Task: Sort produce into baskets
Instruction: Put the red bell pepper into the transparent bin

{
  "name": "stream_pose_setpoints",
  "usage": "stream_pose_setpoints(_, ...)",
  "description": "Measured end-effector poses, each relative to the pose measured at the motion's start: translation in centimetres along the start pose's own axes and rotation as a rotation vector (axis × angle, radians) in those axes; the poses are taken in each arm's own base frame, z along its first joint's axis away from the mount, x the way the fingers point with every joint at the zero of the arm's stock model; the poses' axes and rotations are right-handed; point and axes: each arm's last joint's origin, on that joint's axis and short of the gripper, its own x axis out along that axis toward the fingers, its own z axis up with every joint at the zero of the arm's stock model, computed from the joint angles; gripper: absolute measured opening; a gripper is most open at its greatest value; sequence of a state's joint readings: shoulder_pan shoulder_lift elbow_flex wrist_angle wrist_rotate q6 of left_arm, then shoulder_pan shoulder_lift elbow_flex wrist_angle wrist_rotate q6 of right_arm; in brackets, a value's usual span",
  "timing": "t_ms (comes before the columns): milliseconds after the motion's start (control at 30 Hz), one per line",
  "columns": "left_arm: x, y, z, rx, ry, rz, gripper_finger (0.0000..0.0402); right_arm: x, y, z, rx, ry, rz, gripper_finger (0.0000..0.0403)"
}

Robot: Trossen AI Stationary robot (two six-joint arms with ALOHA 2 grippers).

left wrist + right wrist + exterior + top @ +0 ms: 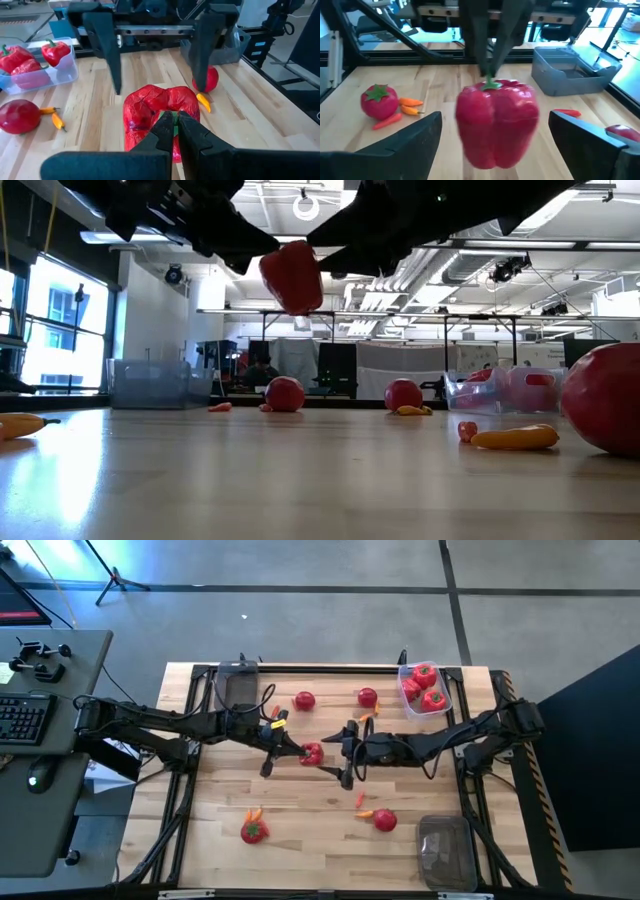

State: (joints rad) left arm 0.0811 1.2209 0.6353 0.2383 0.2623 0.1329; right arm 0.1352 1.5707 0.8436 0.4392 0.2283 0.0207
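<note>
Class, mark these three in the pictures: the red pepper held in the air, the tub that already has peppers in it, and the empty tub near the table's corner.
red pepper (496, 122), right wrist view, middle of its body.
tub with peppers (447, 690), high view, its right rim.
empty tub (445, 850), high view, its bare floor.

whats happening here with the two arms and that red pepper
Mid-table, the left gripper is shut on the green stem of a red pepper, holding it above the wood. The right gripper faces it, fingers wide open either side, not touching. One basket already holds peppers; tomatoes and carrot pieces lie scattered.
</note>
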Motion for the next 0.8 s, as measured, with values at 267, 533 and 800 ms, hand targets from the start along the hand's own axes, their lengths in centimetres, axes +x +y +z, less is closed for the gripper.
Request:
stream_pose_setpoints(267, 0.0, 0.0, 0.3, 0.008, -0.029, 0.005, 0.0000, 0.2, -0.8, 0.6, -0.002, -0.055, 0.061, 0.0358)
stream_pose_setpoints(533, 0.0, 0.1, 0.6, 0.000, -0.063, 0.012, 0.0000, 0.3, -1.3, 0.6, 0.002, -0.054, 0.078, 0.0358)
stream_pose_setpoints(800, -0.1, 0.2, 1.2, 0.005, -0.123, 0.022, 0.0000, 0.3, -1.3, 0.6, 0.001, -0.054, 0.086, 0.0358)
